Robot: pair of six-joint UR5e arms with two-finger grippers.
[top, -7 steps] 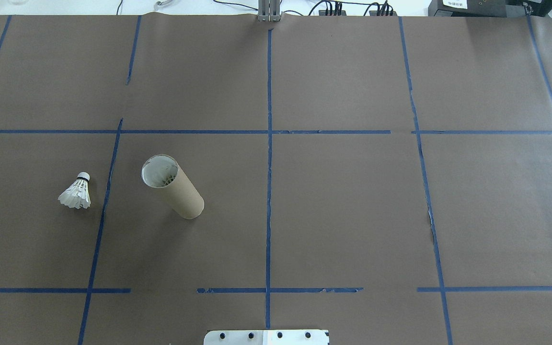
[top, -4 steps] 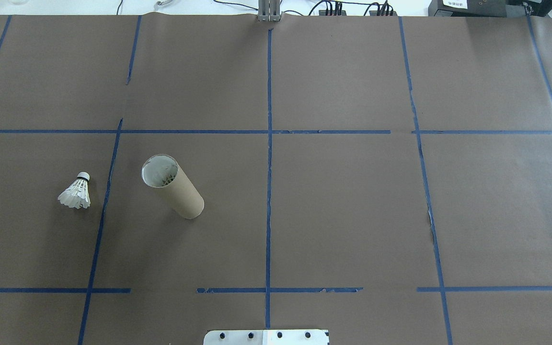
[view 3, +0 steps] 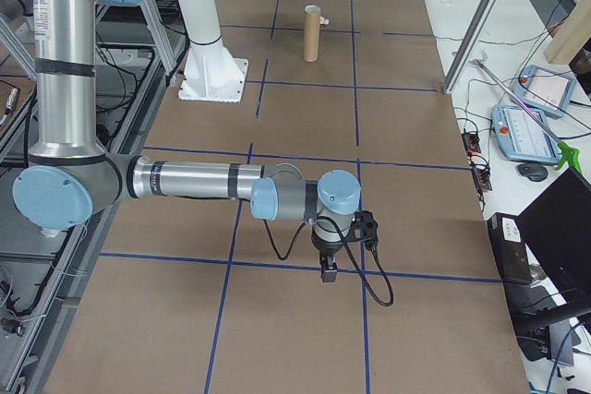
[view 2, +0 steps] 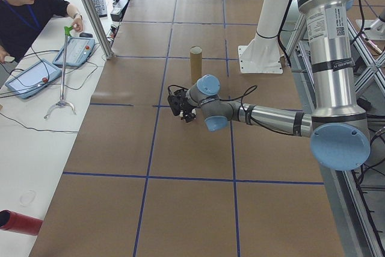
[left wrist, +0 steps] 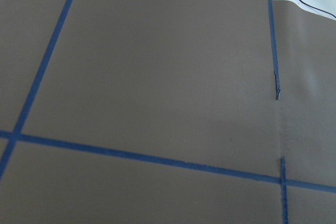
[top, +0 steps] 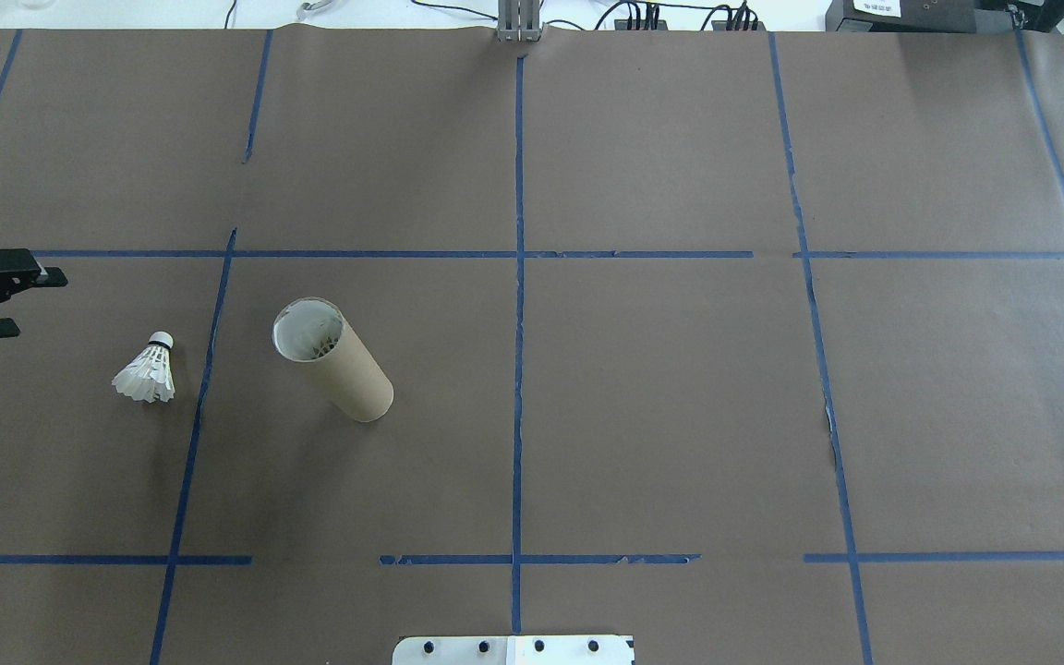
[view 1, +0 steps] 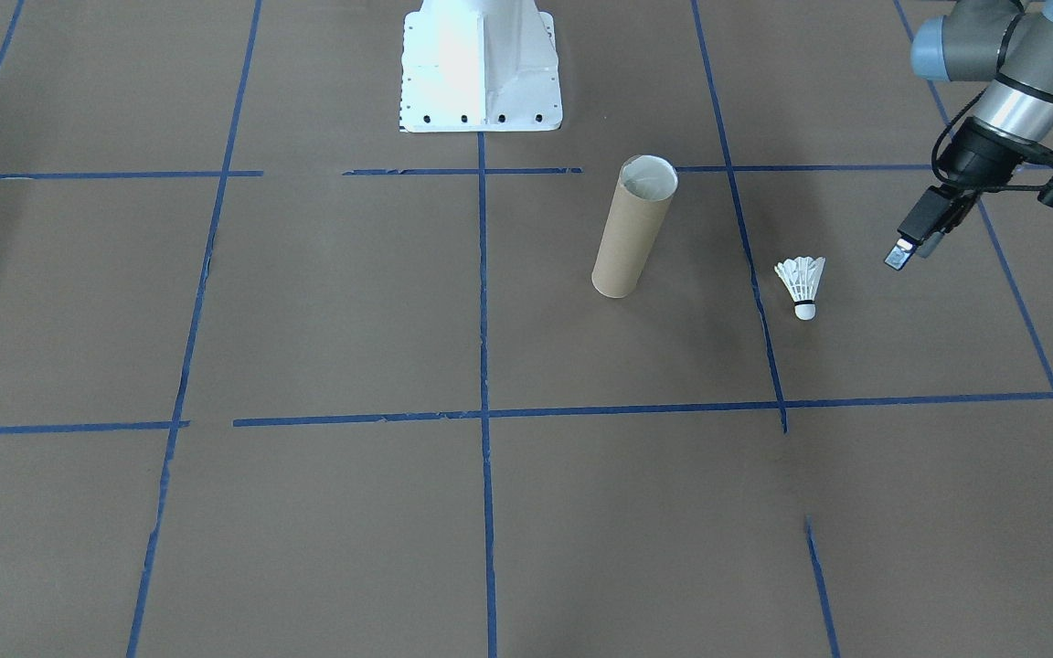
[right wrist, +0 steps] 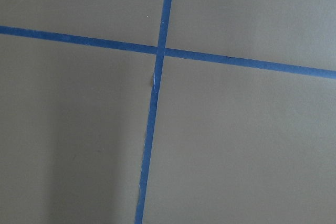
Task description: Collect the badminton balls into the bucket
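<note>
A white feather shuttlecock (top: 148,371) (view 1: 801,285) lies on the brown paper, its cork tip pointing away from the robot. To its right in the overhead view stands the brown cardboard tube (top: 336,362) (view 1: 632,230) (view 2: 196,64), upright, open end up, pale inside. My left gripper (top: 33,300) (view 1: 901,251) (view 2: 180,104) reaches in from the left edge, open and empty, hovering a short way left of and beyond the shuttlecock. My right gripper (view 3: 327,269) hangs low over a blue tape line far from both; whether it is open or shut I cannot tell.
The robot's white metal base (top: 513,649) (view 1: 479,64) sits at the table's near edge. Blue tape lines grid the paper. A person (view 2: 24,10) sits at a side table with tablets and cables beyond the table's far edge.
My left gripper has come into the overhead view from the left edge, where before no arm showed. The shuttlecock and the tube have not moved.
</note>
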